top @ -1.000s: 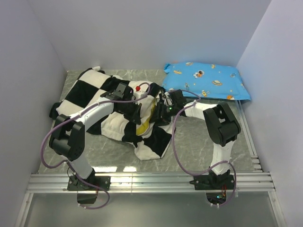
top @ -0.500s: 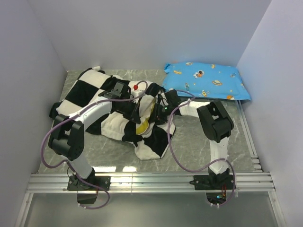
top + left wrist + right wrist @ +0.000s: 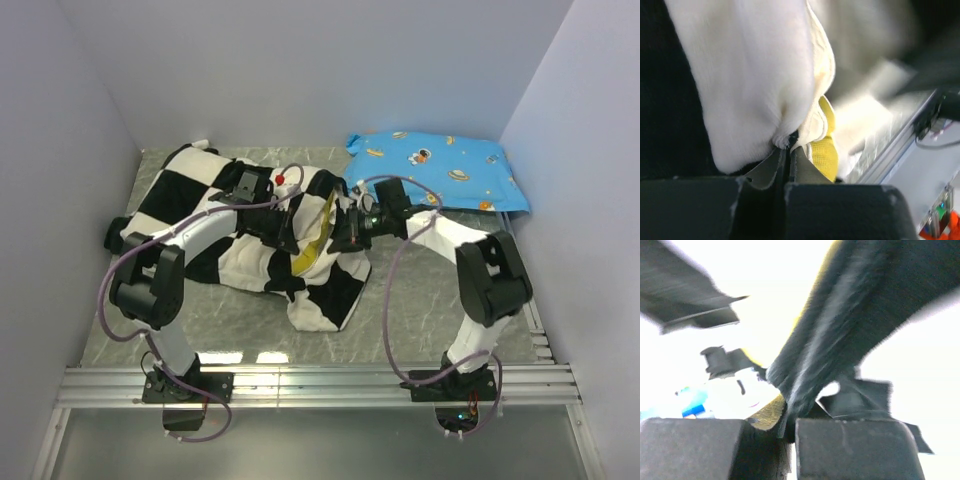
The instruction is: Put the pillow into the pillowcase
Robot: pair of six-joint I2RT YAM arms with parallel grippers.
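Note:
The black and white checkerboard pillowcase (image 3: 190,200) lies crumpled across the middle and left of the table. Its open mouth faces the near right. Of the pillow (image 3: 318,238), only a cream and yellow sliver shows in that mouth; the rest is hidden inside. My left gripper (image 3: 287,232) is shut on the mouth's left edge. In the left wrist view, the left gripper (image 3: 786,150) pinches the pillowcase's white fleece (image 3: 740,90), with the pillow's yellow piping (image 3: 824,150) just beside it. My right gripper (image 3: 347,235) is shut on the right edge. In the right wrist view, the right gripper (image 3: 790,420) clamps a black fold of the pillowcase (image 3: 850,315).
A blue cartoon-print pillow (image 3: 440,170) lies at the back right, just behind the right arm. White walls close in on the left, back and right. An aluminium rail (image 3: 320,380) runs along the near edge. A black corner of the pillowcase lies at the table's left edge.
The right gripper has shut on the pillowcase's edge and drawn it to the right and up, widening the mouth. The left gripper has kept its grip and shifted slightly back.

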